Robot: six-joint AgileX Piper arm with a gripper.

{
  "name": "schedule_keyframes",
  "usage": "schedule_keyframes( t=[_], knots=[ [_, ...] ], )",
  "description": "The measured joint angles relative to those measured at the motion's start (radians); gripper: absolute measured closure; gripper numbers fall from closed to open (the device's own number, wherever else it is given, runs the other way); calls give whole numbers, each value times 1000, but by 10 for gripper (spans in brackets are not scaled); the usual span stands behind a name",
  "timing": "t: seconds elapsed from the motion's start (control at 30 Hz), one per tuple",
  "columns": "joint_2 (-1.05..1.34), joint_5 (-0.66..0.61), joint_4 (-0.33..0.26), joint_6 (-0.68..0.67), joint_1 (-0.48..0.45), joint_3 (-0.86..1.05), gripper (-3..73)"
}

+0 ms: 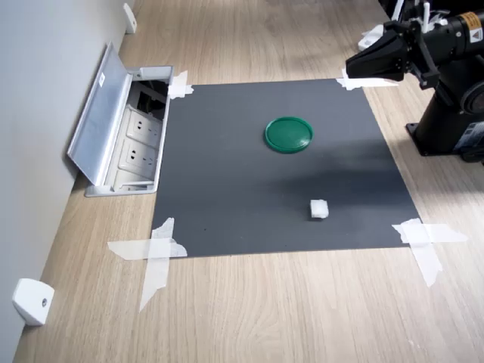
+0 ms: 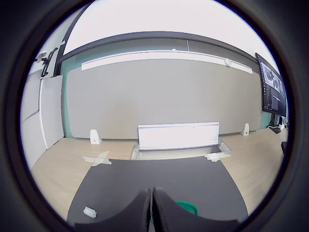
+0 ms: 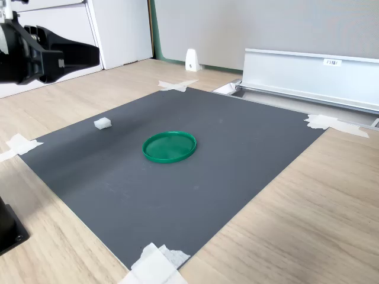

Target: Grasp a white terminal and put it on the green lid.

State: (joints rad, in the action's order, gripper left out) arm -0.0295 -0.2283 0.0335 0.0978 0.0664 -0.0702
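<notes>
Jaws sit pressed together with nothing between them, as the wrist view shows; the gripper (image 2: 152, 208) hangs in the air over the mat's (image 1: 227, 189) edge, well apart from the terminal (image 1: 319, 209). The terminal lies bare on the mat, near the lid (image 1: 289, 134) but clear of it, towards the first exterior view's bottom right of the lid. The grasp looks not yet begun. To do it well, the jaws likely need to part, come down straight over the terminal and straddle 2 opposite faces, since so small a block could skid on the mat. The terminal is a white, roughly cubic plastic piece; the lid is a flat, round, dark-green disc with a raised rim; the mat is matt dark grey.
</notes>
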Motion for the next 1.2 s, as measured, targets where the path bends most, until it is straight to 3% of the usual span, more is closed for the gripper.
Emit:
schedule_keyframes(
  t=[0.4, 0.67, 0.8, 1.03, 1.2],
  knots=[
    [-333, 15, 0, -29, 0, -113, 703],
    [-521, -219, -33, -221, 0, -338, 703],
    [-601, -363, -130, -435, 0, -467, 703],
    [-738, -611, -417, -847, 0, -610, 703],
    [-786, -670, -515, -991, 0, -644, 703]
  ],
)
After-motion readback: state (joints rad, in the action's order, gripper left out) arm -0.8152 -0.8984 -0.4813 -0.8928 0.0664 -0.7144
